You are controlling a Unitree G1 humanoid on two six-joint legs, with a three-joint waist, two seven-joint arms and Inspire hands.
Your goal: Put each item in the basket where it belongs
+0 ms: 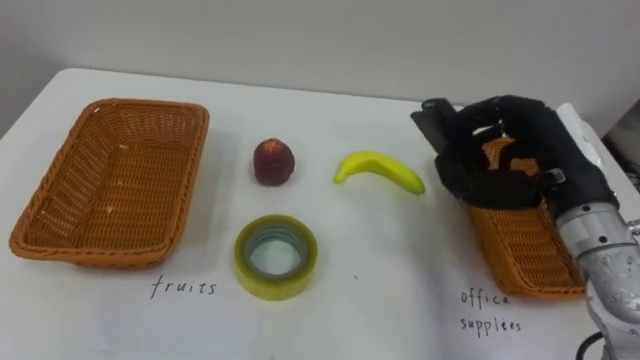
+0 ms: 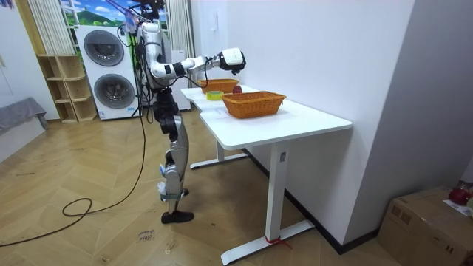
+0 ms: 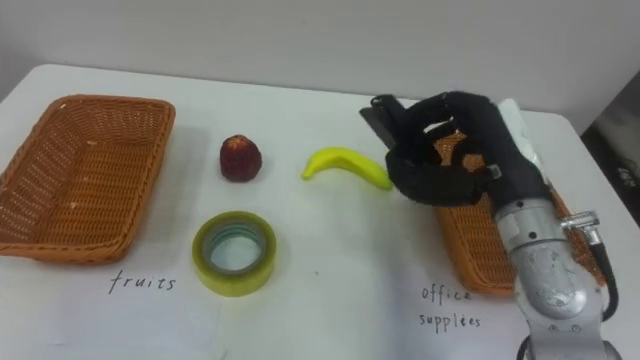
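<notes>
My right hand (image 1: pixel 505 150) hovers over the near-left part of the office supplies basket (image 1: pixel 525 255) at the table's right. Its fingers are curled, pinching a flat black object (image 1: pixel 434 121) that sticks out past the basket's rim toward the banana. A yellow banana (image 1: pixel 379 170) lies just left of that hand. A dark red fruit (image 1: pixel 273 161) stands at the table's middle. In front of it lies a roll of yellow-green tape (image 1: pixel 276 257). The fruits basket (image 1: pixel 60 225) on the left holds nothing. In the room view my right hand (image 2: pixel 233 59) is raised above the table.
Handwritten labels (image 1: pixel 184 288) on the white table (image 1: pixel 390 290) mark each basket. A white wall runs close behind the table. In the room view I stand at the table's long side, with washing machines (image 2: pixel 111 70) behind me.
</notes>
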